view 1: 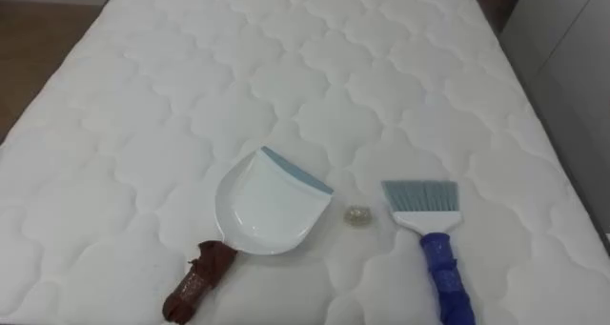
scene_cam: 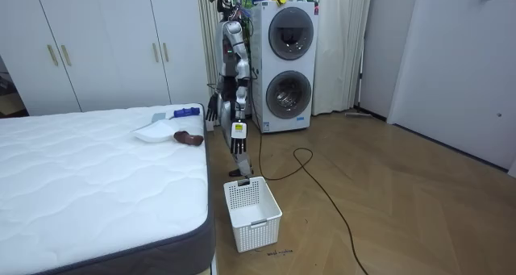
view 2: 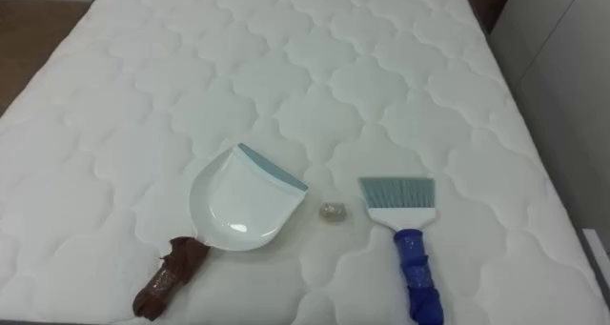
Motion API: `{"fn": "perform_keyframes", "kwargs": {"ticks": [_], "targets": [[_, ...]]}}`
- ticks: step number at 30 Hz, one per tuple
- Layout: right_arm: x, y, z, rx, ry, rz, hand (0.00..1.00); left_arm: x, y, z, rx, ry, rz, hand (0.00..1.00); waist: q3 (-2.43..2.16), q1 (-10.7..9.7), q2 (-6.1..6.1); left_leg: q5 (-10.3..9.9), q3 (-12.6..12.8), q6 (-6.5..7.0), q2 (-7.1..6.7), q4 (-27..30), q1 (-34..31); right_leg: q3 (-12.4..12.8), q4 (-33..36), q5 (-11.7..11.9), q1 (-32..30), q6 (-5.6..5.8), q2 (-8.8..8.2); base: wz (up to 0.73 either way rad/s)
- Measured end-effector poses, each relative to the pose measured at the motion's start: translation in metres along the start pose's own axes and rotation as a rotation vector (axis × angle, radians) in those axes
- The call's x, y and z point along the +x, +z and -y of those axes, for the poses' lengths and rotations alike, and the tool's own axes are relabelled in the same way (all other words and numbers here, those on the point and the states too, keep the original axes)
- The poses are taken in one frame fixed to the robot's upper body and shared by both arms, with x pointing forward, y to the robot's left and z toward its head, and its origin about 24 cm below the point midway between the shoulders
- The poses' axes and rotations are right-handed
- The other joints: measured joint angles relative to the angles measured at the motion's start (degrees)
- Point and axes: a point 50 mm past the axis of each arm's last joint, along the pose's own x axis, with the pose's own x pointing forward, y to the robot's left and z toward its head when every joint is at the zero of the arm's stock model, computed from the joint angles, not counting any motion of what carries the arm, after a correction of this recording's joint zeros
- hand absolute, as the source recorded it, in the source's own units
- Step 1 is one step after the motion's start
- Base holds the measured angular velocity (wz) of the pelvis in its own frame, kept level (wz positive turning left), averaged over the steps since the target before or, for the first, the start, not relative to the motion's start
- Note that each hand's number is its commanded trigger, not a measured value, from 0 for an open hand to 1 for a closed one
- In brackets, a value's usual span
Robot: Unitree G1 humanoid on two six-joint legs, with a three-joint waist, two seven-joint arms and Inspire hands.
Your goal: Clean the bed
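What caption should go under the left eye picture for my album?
A white dustpan with a brown handle, a small scrap and a blue-handled brush lie on the white mattress.

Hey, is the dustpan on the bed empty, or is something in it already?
Empty. The dustpan shows a bare white tray; the small crumpled scrap lies on the mattress beside it, toward the brush.

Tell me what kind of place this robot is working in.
Most likely a bedroom in a home or mock-up flat that doubles as a laundry corner: a bare quilted mattress, tall white wardrobe doors behind it, and two front-loading machines stacked against the wall, on a wood floor.
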Motion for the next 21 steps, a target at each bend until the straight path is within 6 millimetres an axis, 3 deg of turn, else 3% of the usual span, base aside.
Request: {"fn": "perform_keyframes", "kwargs": {"ticks": [6, 10, 21], "targets": [[0.001, 0.006, 0.0, -0.015, -0.001, 0.01, 0.0, 0.0, 0.002, 0.004, 0.0, -0.007, 0.004, 0.0, 0.04, 0.1, 0.08, 0.0, -0.1, -0.02, 0.0, -0.8, 0.0, 0.2, 0.1, 0.0, -0.2, 0.0, 0.08, 0.0], [0.001, 0.007, 0.0, -0.035, -0.012, 0.011, 0.0, 0.0, 0.007, -0.001, -0.01, 0.034, 0.031, 0.0, 0.3, 0.1, -0.43, 0.0, -0.1, -0.02, -0.05, -0.6, -0.1, 0.1, -0.2, 0.0, -0.2, 0.0, 0.08, 0.0], [0.001, 0.005, 0.004, -0.045, -0.053, 0.009, 0.0, -0.003, 0.019, -0.023, -0.066, 0.242, 0.12, 0.0, 0.02, 0.2, -0.85, 0.0, 0.0, 0.0, -0.1, -0.7, -0.1, 0.0, -0.2, 0.0, 0.0, 0.01, 0.06, 0.0]]}}
